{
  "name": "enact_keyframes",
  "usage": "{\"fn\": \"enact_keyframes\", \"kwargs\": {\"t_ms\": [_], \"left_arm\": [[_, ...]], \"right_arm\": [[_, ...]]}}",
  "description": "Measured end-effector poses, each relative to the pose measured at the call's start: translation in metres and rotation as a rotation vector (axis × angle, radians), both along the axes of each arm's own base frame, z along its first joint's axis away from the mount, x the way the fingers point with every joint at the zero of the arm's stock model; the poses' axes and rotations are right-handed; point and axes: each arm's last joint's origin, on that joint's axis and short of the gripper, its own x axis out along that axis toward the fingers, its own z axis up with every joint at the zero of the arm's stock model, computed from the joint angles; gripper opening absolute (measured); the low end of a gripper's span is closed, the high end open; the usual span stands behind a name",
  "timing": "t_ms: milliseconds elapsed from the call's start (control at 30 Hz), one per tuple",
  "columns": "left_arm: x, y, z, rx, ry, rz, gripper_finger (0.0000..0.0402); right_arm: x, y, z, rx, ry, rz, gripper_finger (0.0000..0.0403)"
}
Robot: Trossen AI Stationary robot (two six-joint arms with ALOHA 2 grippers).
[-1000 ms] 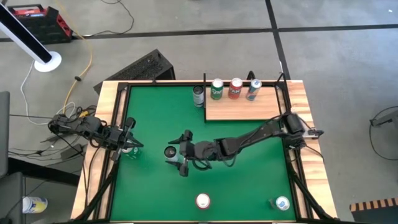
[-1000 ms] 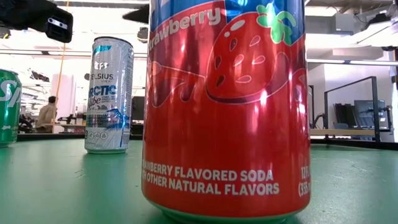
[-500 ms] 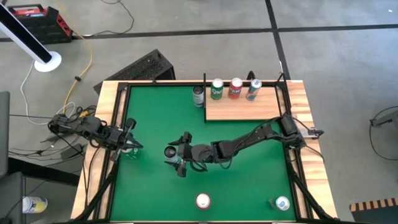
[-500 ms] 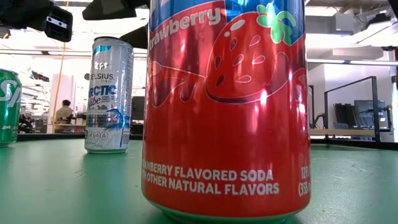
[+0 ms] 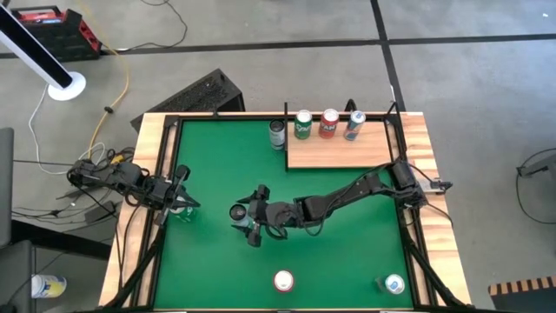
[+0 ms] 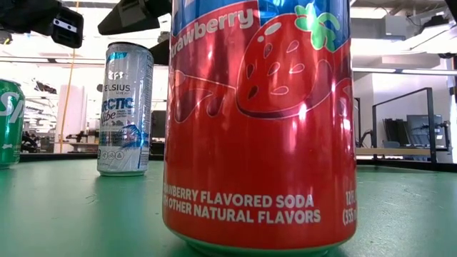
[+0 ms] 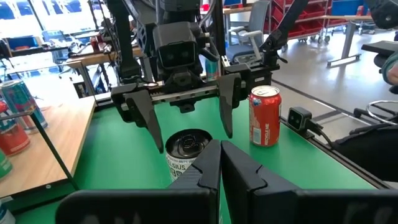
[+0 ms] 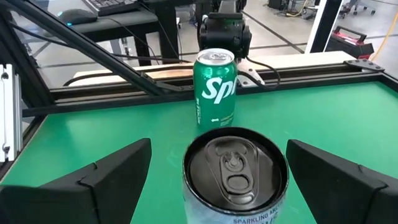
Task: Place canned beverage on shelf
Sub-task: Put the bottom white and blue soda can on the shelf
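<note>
On the green table (image 5: 217, 252), the right end effector (image 8: 214, 171) gapes wide around a silver can (image 8: 235, 171), gripping nothing.

A black crate (image 5: 204, 91) lies on the floor (image 5: 287, 69), well away from the left end effector (image 5: 182, 203); a red case (image 5: 52, 22) sits farther off.

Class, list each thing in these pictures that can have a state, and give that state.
Right gripper: open, straddling the Celsius can, not touching it.
Left gripper: shut, empty.
Celsius can: upright, unopened, on the table.
Sprite can: upright.
Strawberry soda can: upright.
Shelf: lying flat, three upright cans on it.
</note>
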Motion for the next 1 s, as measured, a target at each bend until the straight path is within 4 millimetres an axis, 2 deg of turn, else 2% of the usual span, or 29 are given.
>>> {"fn": "enact_keyframes", "kwargs": {"t_ms": [767, 1000], "left_arm": [[0.0000, 0.0000, 0.0000, 0.000, 0.000, 0.000, 0.0000], [0.0000, 0.0000, 0.0000, 0.000, 0.000, 0.000, 0.0000]], "right_arm": [[-0.0015, -0.0006, -0.0051, 0.011, 0.050, -0.008, 0.0396], [-0.0014, -0.0008, -0.0049, 0.012, 0.049, -0.008, 0.0359]]}}
